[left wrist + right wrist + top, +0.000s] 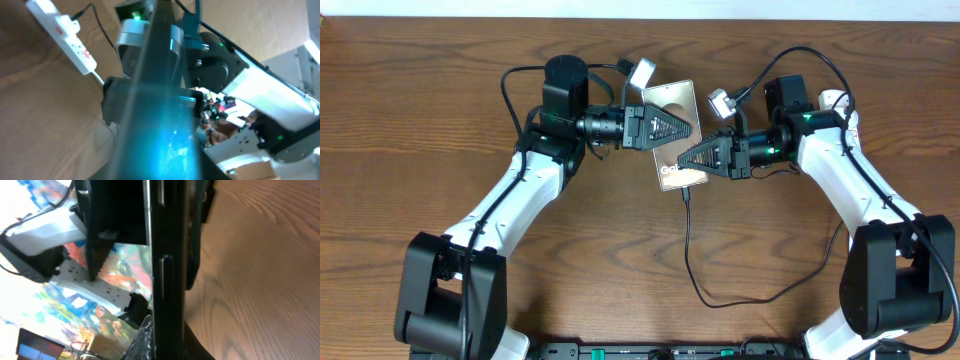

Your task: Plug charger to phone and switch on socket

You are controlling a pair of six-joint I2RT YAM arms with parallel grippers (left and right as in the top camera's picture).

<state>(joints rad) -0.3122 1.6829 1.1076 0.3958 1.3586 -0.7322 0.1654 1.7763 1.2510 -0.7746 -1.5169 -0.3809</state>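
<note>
The phone [675,100], a bronze-grey slab, is held off the table at the middle between both grippers. My left gripper [688,127] is opening on its upper half from the left. My right gripper [684,159] is shut on its lower half from the right. The phone shows edge-on with a glowing teal screen in the left wrist view [165,125], and as a dark vertical edge in the right wrist view [167,255]. The charger cable [688,250] hangs from the phone's bottom edge, its plug tip [687,193] meeting it. The socket [70,35] lies on the table.
The charger cable loops over the wooden table [420,130] toward the front right [770,295]. In the overhead view only a white end of the socket [832,99] shows behind my right arm. The socket's white cord [100,77] trails toward the phone.
</note>
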